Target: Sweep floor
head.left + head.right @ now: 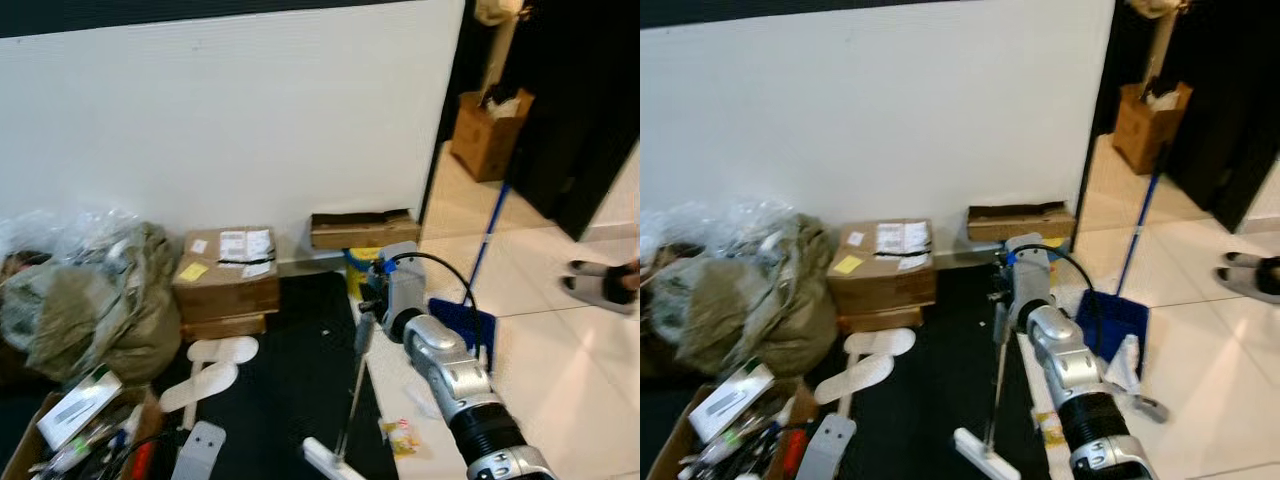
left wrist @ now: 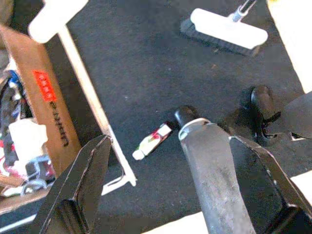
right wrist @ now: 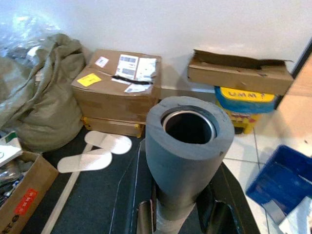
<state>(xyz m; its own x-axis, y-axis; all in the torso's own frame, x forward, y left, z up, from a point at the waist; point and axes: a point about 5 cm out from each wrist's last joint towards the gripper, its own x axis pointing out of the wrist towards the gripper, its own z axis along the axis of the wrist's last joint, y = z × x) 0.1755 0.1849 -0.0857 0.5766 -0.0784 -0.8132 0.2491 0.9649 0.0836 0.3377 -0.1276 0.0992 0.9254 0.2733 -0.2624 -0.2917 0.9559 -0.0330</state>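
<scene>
Right gripper is clamping the broom by its grey foam grip. The pole is slanting down to the white brush head, which is sitting on the black mat. Left gripper is hanging open over the mat. Blue dustpan is at the broom's 3 o'clock, boxes at 10 o'clock.

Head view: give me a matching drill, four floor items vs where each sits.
Items:
1. broom head
2. blue dustpan
3. pair of white insoles
4. olive sack

Places:
A. on the light tiles, to the right of the right arm
B. on the dark mat, at the low end of the handle held by the right hand
C. on the far left, left of the stacked boxes
D. on the dark mat, in front of the stacked boxes

Pairs: 1-B, 2-A, 3-D, 4-C
</scene>
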